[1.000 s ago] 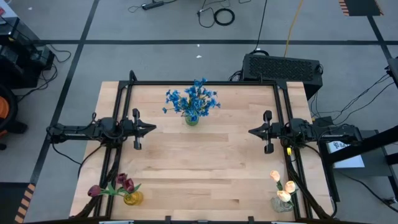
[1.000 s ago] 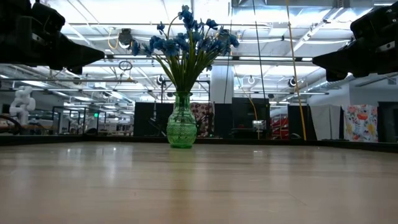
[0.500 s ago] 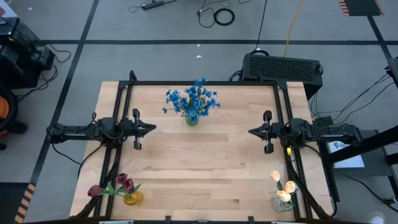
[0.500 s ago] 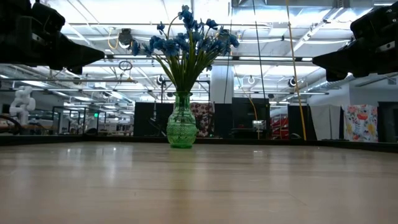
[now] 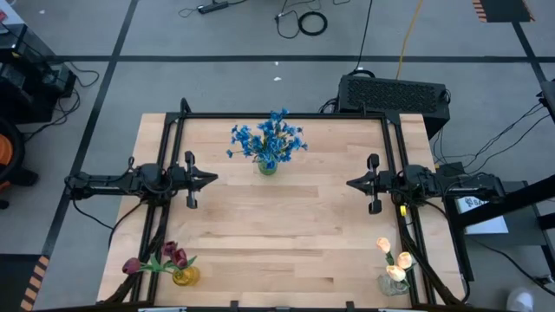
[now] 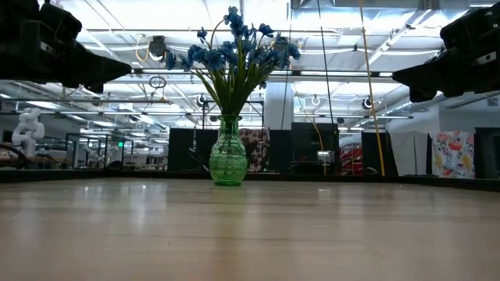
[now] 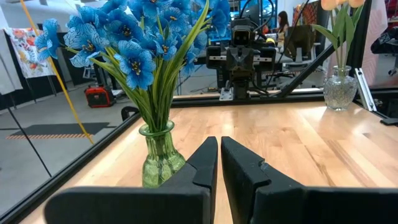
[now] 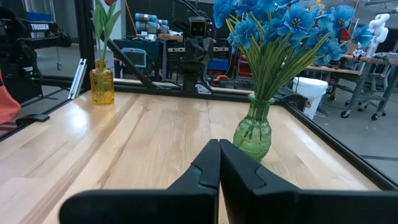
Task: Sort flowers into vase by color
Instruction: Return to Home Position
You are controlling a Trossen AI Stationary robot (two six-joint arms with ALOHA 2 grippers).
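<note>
Blue blossoms (image 5: 268, 141) stand in a green glass vase (image 6: 227, 155) near the table's far edge, in the middle. Dark red tulips (image 5: 171, 255) sit in a yellow vase (image 5: 185, 276) at the near left corner. Cream-yellow tulips (image 5: 393, 256) sit in a clear vase (image 5: 391, 282) at the near right corner. My left gripper (image 5: 213, 180) hovers shut over the table's left side, pointing right. My right gripper (image 5: 350, 184) hovers shut over the right side, pointing left. Both are above the table and away from every vase.
A black metal frame (image 5: 277, 115) runs round the table's edges. Bare wood lies between the two grippers and in the table's near middle. A black box (image 5: 395, 93) sits beyond the far right corner.
</note>
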